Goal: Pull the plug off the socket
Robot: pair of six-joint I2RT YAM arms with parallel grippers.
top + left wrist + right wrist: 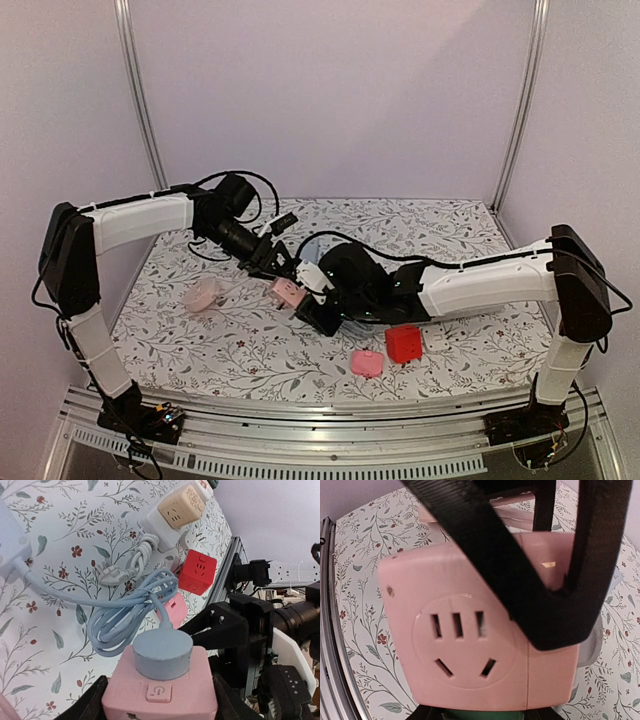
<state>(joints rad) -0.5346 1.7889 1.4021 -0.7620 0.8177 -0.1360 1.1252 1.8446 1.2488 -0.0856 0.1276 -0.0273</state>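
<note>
The socket (160, 690) is a pink cube with a power button, held off the table. My left gripper (160, 702) is shut on it, one black finger on each side. The plug (163, 654) is a round grey-blue disc seated in the cube's top face, and its blue cable (125, 615) lies coiled on the table beyond. In the top view the socket (288, 292) hangs between the left gripper (281, 276) and my right gripper (322, 306). The right wrist view is filled by an empty outlet face of the socket (465, 645). The right gripper (480, 715) is shut on something just below that face.
A red cube socket (404, 344) and a second pink cube (367, 363) sit near the front of the floral table (460, 230). A beige cube (180, 507) with a bundled white cable (127, 562) lies further off. A pink round object (203, 296) lies to the left.
</note>
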